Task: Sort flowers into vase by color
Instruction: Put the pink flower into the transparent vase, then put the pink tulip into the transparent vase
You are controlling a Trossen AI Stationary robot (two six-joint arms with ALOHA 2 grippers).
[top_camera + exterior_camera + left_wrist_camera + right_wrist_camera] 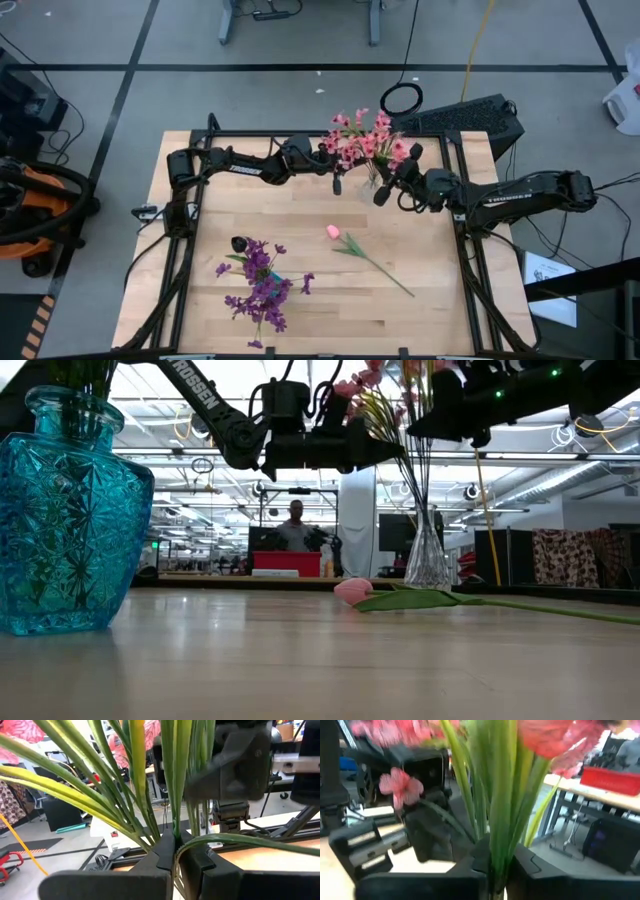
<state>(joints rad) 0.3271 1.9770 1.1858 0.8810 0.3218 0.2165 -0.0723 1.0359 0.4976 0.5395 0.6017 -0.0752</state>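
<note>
A bunch of pink flowers (362,143) stands with its green stems in a clear glass vase (428,563) near the table's far edge. My left gripper (337,178) and my right gripper (384,190) flank the bunch above the vase, each shut on its stems. The purple flowers (262,288) stand in a blue cut-glass vase (68,510) near the near edge. A single pink bud (333,231) lies on the table on its side, its long green stem (385,272) running toward the near right. My left gripper is shut on a thin green stem (175,831) of the pink bunch, pinched between its two fingers (162,854). It comes in level from the table's left, across the upright stems, above the vase. My right gripper pinches several green stems (498,851) of the same bunch between its fingers (527,862). It comes level from the table's right, across the stems. The bunch stays upright, its lower ends in the clear vase.
Bare wood lies between the two vases and around the bud. A black frame rail (462,225) runs along the table's sides. A large black box sits past the far right corner. A person (294,520) stands in the room behind the table.
</note>
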